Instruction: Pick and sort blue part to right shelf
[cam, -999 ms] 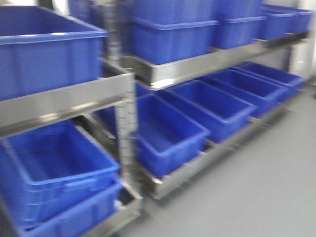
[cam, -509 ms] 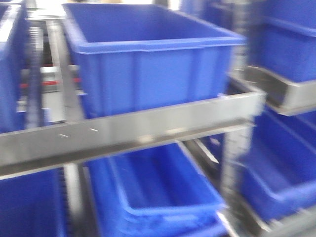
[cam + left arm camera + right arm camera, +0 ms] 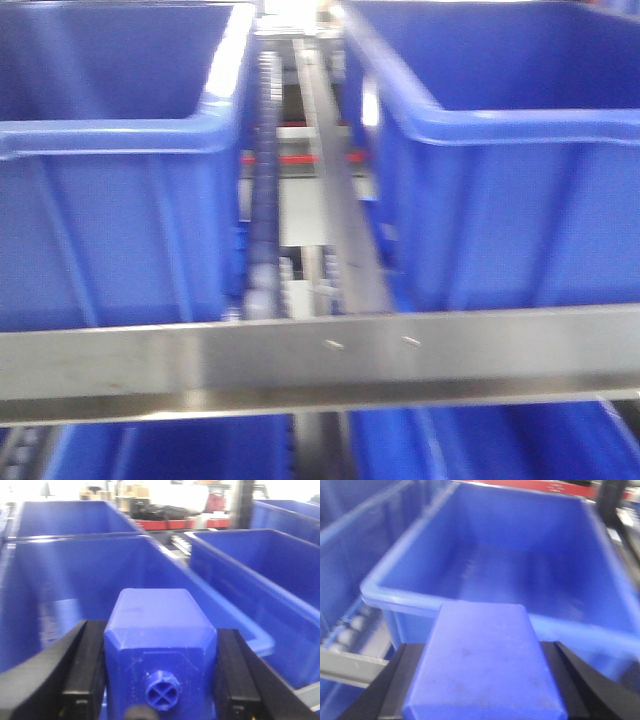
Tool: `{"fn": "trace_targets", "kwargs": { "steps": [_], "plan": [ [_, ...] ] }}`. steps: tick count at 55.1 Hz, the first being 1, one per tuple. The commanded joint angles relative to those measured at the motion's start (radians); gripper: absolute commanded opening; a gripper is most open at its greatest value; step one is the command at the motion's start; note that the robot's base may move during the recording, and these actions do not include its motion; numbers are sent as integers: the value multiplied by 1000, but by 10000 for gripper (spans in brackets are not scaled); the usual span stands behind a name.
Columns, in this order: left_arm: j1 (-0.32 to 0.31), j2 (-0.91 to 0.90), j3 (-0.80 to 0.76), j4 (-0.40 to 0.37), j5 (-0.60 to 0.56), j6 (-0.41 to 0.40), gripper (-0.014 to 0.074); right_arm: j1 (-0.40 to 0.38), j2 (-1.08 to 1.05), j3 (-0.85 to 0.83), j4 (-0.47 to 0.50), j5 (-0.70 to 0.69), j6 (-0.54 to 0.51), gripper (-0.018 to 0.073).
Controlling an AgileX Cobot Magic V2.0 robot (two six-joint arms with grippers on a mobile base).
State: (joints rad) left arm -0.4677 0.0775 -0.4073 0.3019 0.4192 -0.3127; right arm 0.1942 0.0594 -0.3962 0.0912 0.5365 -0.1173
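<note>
Since each arm already carries a load, the picking looks done and only the placing remains. The left gripper (image 3: 157, 647) has its black fingers (image 3: 82, 672) pinching a blue part (image 3: 160, 625) by its sides, with its round cross-marked boss facing the wrist camera. The right gripper (image 3: 480, 680) likewise has its fingers (image 3: 392, 682) clamped on a second blue part (image 3: 482, 655), a plain smooth block. The front view looks squarely at the right shelf (image 3: 300, 365), close to its steel front rail with two screws, where a left crate (image 3: 110, 230) and a right crate (image 3: 520, 200) stand either side of the roller track (image 3: 262, 200). Neither part is in a crate yet. The right one hangs just short of the near rim of an open crate (image 3: 520, 565). The left one seems to be at or over a crate wall (image 3: 50, 590), though blur leaves that uncertain. What is left, by my reading, is to reach over the rims and release.
</note>
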Motion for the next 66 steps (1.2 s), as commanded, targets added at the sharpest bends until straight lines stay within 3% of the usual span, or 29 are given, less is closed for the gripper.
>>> {"fn": "trace_targets", "kwargs": {
  "steps": [1,66],
  "plan": [
    [-1,15,-28,2,-90,-8,302,-2,13,-30,-1,-92,-7,189],
    [-1,15,-28,2,-90,-8,302,-2,13,-30,-1,-92,-7,189]
  ]
}}
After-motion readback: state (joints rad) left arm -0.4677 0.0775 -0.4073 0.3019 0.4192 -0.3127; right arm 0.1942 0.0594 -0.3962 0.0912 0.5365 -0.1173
